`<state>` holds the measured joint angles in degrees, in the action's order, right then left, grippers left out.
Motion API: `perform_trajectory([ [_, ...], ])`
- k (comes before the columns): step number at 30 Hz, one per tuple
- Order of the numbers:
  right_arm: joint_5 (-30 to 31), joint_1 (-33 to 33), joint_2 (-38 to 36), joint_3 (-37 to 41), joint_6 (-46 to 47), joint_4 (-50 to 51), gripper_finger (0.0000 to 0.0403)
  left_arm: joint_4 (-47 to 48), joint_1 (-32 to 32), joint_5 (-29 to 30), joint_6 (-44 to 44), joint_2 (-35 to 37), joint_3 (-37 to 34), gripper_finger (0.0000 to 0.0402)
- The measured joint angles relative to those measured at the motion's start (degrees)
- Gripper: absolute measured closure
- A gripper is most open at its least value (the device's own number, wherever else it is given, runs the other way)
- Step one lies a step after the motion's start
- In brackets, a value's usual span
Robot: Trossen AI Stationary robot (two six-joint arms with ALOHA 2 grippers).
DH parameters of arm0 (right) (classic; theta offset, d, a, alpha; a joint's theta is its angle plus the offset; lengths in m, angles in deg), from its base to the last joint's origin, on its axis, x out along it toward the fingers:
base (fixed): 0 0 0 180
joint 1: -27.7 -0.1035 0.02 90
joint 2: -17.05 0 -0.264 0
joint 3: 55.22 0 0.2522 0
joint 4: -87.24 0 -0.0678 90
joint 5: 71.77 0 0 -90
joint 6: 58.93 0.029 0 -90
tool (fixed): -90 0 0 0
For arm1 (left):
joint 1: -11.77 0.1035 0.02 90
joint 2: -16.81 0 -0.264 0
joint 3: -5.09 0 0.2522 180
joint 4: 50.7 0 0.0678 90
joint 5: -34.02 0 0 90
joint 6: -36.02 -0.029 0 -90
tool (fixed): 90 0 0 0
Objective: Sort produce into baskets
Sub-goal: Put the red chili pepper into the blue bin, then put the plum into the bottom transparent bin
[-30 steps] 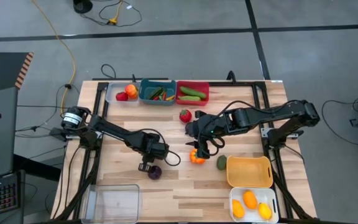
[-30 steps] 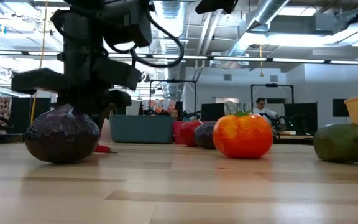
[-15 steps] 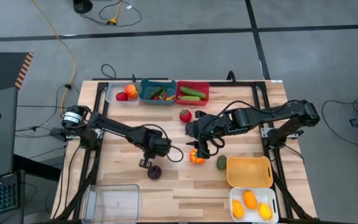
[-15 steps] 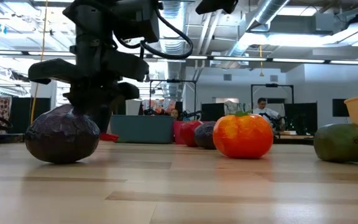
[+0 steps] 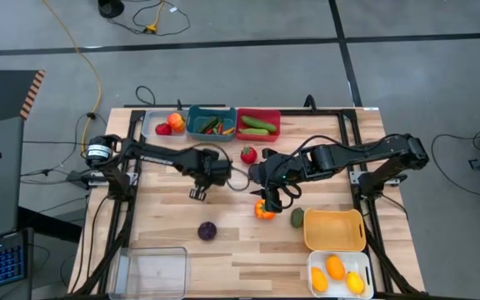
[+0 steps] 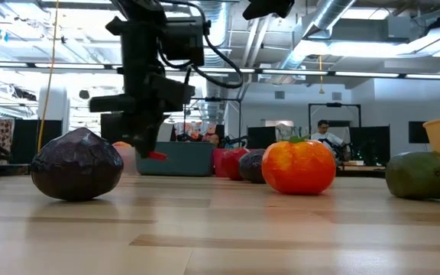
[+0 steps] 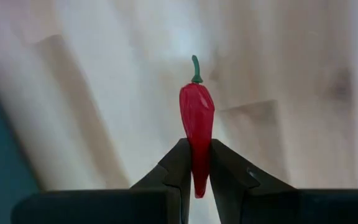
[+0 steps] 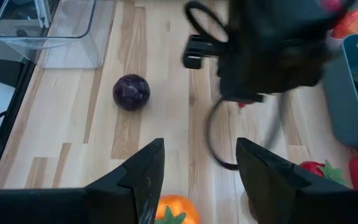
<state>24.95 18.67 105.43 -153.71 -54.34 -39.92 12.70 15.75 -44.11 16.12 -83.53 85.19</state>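
Now we see left end effector (image 7: 196, 177) clamped on red chili (image 7: 196, 127) | right end effector (image 8: 196, 163) open above orange tomato (image 8: 169, 213)

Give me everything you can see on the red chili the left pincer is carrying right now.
The red chili is small, slender, glossy and plastic-looking, tapering to a point, with a thin green stem at its free end. The left pincer is shut on its lower part, one dark finger on each side, so the pointed tip sits between them. It is lifted off the wooden table and touches only the fingers. In the low view it shows as a red sliver under the pincer, before the teal basket.
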Motion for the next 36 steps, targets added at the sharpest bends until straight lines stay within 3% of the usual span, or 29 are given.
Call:
perform_trajectory([
  [10, 0.0, 0.0, 0.0, 0.0, 0.0, 0.0, 0.0178, -0.1, 10.2, 0.8, -4.4, 0.1, 7.7, 0.0365],
  [24, 0.0, 0.0, 0.0, 0.0, 0.0, 0.0, 0.0178, -1.0, 23.5, 10.1, -7.5, 0.1, 15.0, 0.0353],
  [30, 0.0, 0.0, 0.0, 0.0, 0.0, 0.0, 0.0178, -1.1, 27.0, 10.0, -6.5, 0.0, 15.0, 0.0314],
  [36, 0.0, 0.0, 0.0, 0.0, 0.0, 0.0, 0.0178, -1.1, 28.2, 10.0, -6.6, 0.0, 15.0, 0.0244],
])
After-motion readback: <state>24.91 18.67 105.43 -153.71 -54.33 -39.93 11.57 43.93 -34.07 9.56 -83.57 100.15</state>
